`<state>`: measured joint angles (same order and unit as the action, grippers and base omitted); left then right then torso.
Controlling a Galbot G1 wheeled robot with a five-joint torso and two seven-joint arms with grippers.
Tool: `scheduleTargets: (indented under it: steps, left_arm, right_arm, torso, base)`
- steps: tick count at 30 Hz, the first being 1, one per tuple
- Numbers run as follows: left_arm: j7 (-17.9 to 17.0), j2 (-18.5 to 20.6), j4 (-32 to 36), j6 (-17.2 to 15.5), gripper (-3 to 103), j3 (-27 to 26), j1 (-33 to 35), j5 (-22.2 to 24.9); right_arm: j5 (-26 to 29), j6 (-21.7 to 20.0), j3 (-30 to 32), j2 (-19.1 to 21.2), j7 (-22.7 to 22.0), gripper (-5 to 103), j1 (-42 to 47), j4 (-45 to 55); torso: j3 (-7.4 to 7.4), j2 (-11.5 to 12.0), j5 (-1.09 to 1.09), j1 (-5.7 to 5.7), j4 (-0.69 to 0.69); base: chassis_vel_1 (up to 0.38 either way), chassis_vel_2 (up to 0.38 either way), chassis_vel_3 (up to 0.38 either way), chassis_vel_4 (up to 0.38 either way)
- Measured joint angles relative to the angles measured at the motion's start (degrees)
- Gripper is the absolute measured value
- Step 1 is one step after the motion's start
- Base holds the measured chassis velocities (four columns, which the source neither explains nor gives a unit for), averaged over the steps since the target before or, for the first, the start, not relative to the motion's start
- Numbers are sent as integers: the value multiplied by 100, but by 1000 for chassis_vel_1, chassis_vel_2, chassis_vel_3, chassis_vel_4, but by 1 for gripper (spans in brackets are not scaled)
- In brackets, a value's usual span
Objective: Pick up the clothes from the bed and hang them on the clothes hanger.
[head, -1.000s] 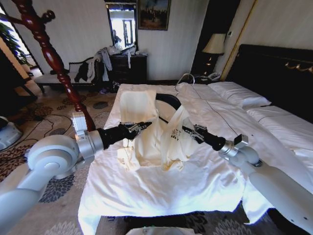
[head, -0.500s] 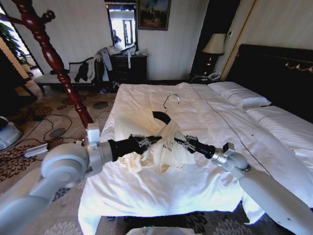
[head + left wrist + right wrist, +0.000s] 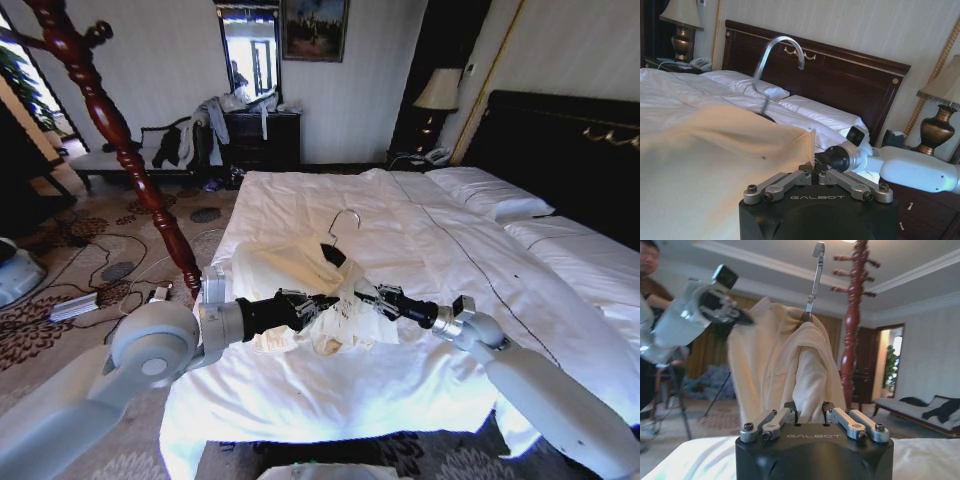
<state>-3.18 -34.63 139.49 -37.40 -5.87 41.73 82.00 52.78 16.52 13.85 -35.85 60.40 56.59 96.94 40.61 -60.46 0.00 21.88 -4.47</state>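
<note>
Both claws were low over the bed [image 3: 430, 370], and each one pinched the clothes [image 3: 300, 275]. Our left gripper [image 3: 318, 304] had its fingers pressed together on a fold of the cream shirt, as the left wrist view showed at the fingertips of the left gripper [image 3: 813, 172]. Our right gripper [image 3: 366, 293] was closed in the same way on the other side of the fabric, the cloth rising straight from between the tips of the right gripper [image 3: 810, 415].

We judged that the step in hand was the fitting of the shirt on the clothes hanger [image 3: 334, 252]. The black hanger was already under the fabric, with its silver hook [image 3: 343, 222] standing free above the shirt. The shirt itself was held up over the white duvet between the two arms, near the foot edge of the bed.

The next move, as we judged it, called for the left gripper to open and let go of the cloth while the right kept its hold, so that the thin cloth did not slide off the hanger's shoulders.

Around us stood the red-brown coat stand [image 3: 125, 150] just beside the bed, on our left. Behind it was a bench with dark garments [image 3: 185, 140], and a lamp [image 3: 438, 92] stood by the black headboard [image 3: 560, 150]. The coat stand was near the left arm and could hinder a wide swing.
</note>
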Motion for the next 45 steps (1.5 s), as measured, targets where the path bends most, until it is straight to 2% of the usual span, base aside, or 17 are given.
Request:
scheduleTargets:
  steps: [6, 10, 12, 15, 17, 20, 23, 24, 26, 29, 30, 32, 34, 37, 38, 42, 45]
  left_arm:
    - [-22, 44, 15, -16, -2, -9, 112, -191]
    - [-20, 107, 98, -70, 18, -10, 230, -367]
    - [-16, 127, 142, -94, 18, -11, 258, -398]
    - [10, 233, 308, -177, 36, -77, 384, -435]
    - [31, 271, 349, -215, 36, -150, 460, -444]
    - [83, 370, 374, -274, 51, -390, 642, -545]
    - [122, 423, 374, -275, 57, -527, 658, -610]
    - [152, 450, 374, -260, 68, -613, 644, -618]
    - [181, 470, 374, -226, 68, -686, 609, -626]
    - [321, 583, 385, 20, 84, -944, 443, -965]
    - [321, 583, 385, 20, 84, -944, 443, -965]
    - [482, 701, 386, 222, 94, -1116, 343, -1289]
    - [612, 775, 353, 324, 98, -1160, 302, -1488]
    - [998, 914, 94, 553, 100, -1174, 250, -2007]
    - [998, 914, 94, 553, 100, -1174, 250, -2007]
    - [1439, 987, -193, 718, 100, -1155, 212, -2215]
    - [2045, 1092, -451, 862, 100, -1101, 236, -2441]
  right_arm:
    - [-33, 16, 46, 22, 133, 20, -44, -34]
    - [45, 34, 121, 58, 148, 20, -83, -43]
    - [61, 41, 142, 65, 148, 20, -73, -43]
    - [144, 64, 203, 61, 147, 20, -29, -43]
    - [201, 71, 221, 54, 146, 20, -22, -49]
    - [504, 82, 290, 43, 166, 20, 12, -58]
    - [618, 103, 341, 49, 187, 20, 39, -59]
    - [650, 122, 369, 52, 193, 20, 57, -66]
    - [668, 139, 393, 52, 194, 20, 74, -77]
    - [676, 243, 415, 46, 202, 20, 118, -160]
    - [676, 243, 415, 46, 202, 20, 118, -160]
    - [570, 317, 424, 41, 272, 20, 122, -242]
    - [490, 345, 428, 40, 313, 20, 118, -275]
    - [397, 359, 428, 54, 413, 20, 80, -283]
    - [397, 359, 428, 54, 413, 20, 80, -283]
    - [266, 369, 435, 96, 610, 20, 31, -265]
    - [203, 395, 457, 171, 823, 20, -6, -289]
  torso:
    - [0, 0, 0, 0, 0]
    - [0, 0, 0, 0, 0]
    - [0, 0, -1, 0, -1]
    - [0, 0, 0, 0, 0]
    - [0, 0, 0, 0, 0]
    - [0, 0, -1, 0, 2]
    - [0, 0, -1, 0, 0]
    - [0, 0, -1, 0, 0]
    - [0, 0, 0, 0, 0]
    - [0, 0, 0, 0, 0]
    - [0, 0, 0, 0, 0]
    - [0, 0, 0, 0, 0]
    - [0, 0, 0, 0, 0]
    - [0, 0, 0, 0, 0]
    - [0, 0, 0, 0, 0]
    - [0, 0, -1, 0, 0]
    - [0, 0, -1, 0, 0]
  base:
    - [0, 0, 0, 0]
    - [0, 0, 0, 0]
    - [0, 0, 0, 0]
    - [0, 0, 0, 0]
    - [0, 0, 0, 0]
    - [0, 0, 0, 0]
    - [0, 0, 0, 0]
    - [0, 0, 0, 0]
    - [0, 0, 0, 0]
    - [0, 0, 0, 0]
    - [0, 0, 0, 0]
    - [0, 0, 0, 0]
    - [0, 0, 0, 0]
    - [0, 0, 0, 0]
    - [0, 0, 0, 0]
    - [0, 0, 0, 0]
    - [0, 0, 0, 0]
